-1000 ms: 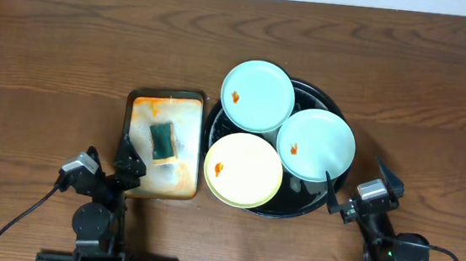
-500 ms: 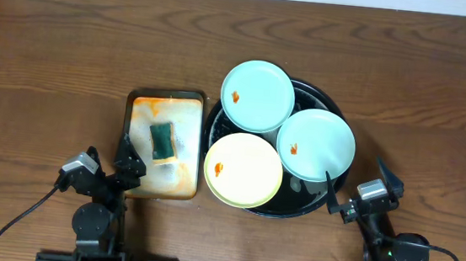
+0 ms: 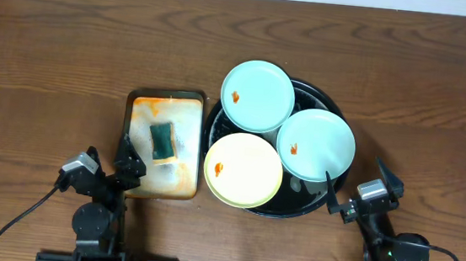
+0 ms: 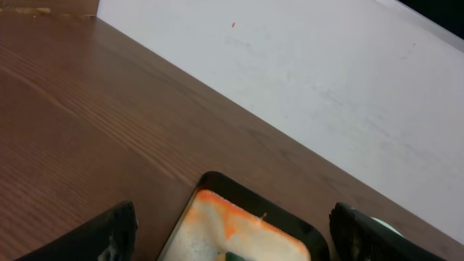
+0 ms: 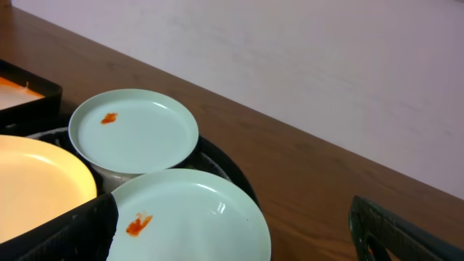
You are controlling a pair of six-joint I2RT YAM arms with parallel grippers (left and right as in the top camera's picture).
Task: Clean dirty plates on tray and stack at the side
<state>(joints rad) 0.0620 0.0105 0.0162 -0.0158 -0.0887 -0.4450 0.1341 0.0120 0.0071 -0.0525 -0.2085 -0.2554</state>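
Plates (image 3: 257, 96) sat three together on the black tray (image 3: 303, 197), all overlapping, and by my judgement none had been cleaned or stacked. Your step in hand was most likely fetching the sponge.

The counter (image 3: 54, 47) carried everything. The black tray sat right of centre, and the smaller stained tray (image 3: 183, 173) lay just beside its left rim.

The far mint plate (image 3: 260, 107) hung over the black tray's upper left rim. The near mint plate (image 3: 321, 138) sat on the right side, and the yellow plate (image 3: 246, 178) lay nearest the stained tray. Because the plates overlapped, you would have done well to wipe one while steadying its rim.

The sponge (image 3: 162, 141) lay on the stained tray, directly ahead of your left claw (image 3: 106, 146). That claw was released, with its fingers wide apart and nothing between them, so a straight reach down onto the sponge suited it. Your right claw (image 3: 353, 168) was also spread and empty, at the black tray's near right rim, well placed to pin a plate.

Orange spots marked each plate: (image 3: 236, 96), (image 3: 296, 148), and a fainter one (image 3: 219, 168). You should have aimed your strokes there.
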